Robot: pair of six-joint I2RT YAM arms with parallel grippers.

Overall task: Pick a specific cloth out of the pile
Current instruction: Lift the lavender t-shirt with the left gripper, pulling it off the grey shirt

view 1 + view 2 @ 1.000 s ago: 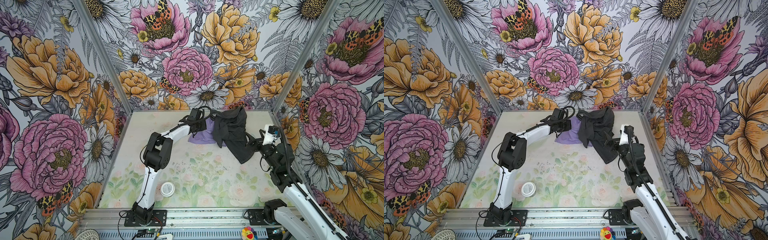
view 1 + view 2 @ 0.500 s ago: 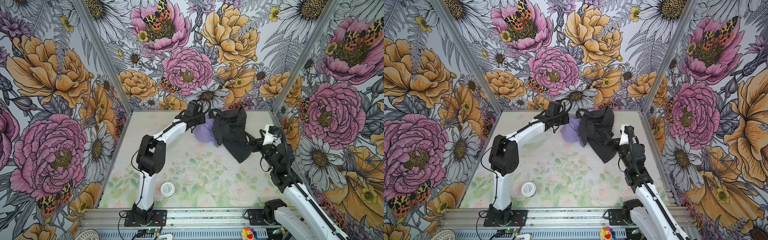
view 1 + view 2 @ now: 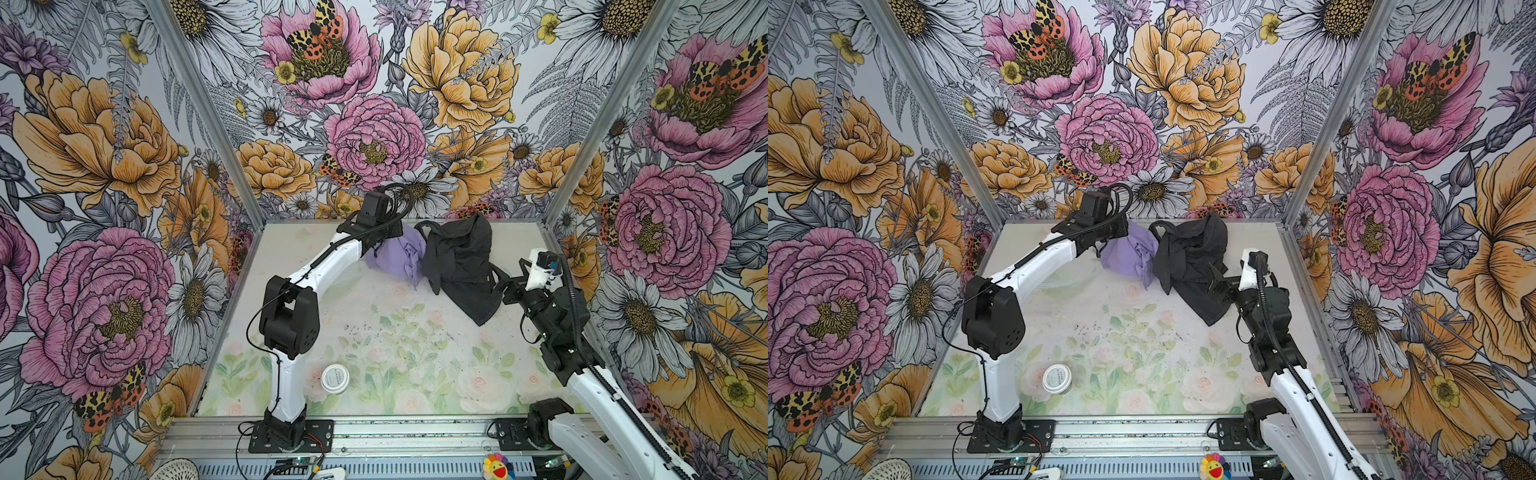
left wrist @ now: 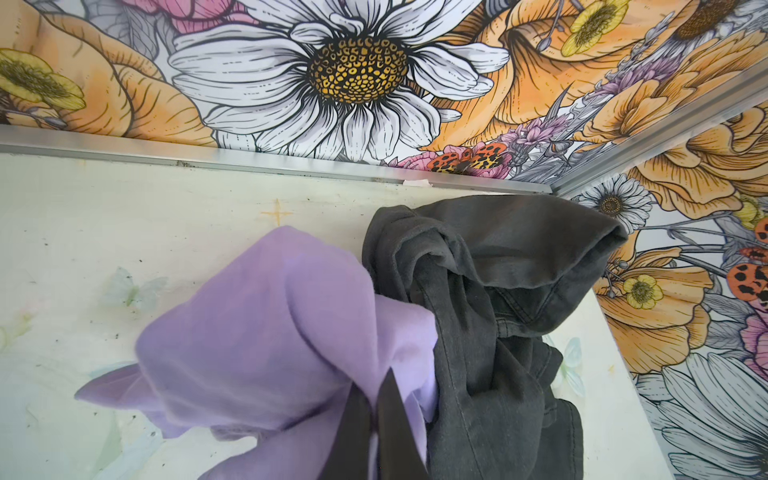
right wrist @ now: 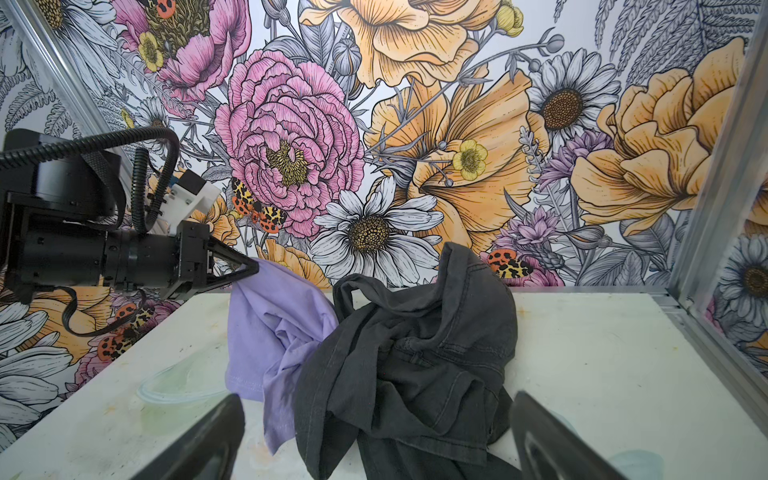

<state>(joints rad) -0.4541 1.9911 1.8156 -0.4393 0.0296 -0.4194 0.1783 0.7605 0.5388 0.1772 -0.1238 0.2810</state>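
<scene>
The left hand [image 5: 251, 267] is seen from the right wrist view pressed together on an upper fold of the lavender cloth [image 5: 270, 328], which is draped down from it toward the table [image 5: 602, 353]. In both top views this pinch is masked by the wrist. The right hand [image 5: 376, 399] is spread and holds nothing. The charcoal cloth [image 5: 415, 365] lies ahead of and between its fingers, touching the lavender cloth.

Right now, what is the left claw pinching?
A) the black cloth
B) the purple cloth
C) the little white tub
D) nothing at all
B: the left claw is shut on the purple cloth, which hangs down from its tips, while the black cloth lies loose beside it.
</scene>
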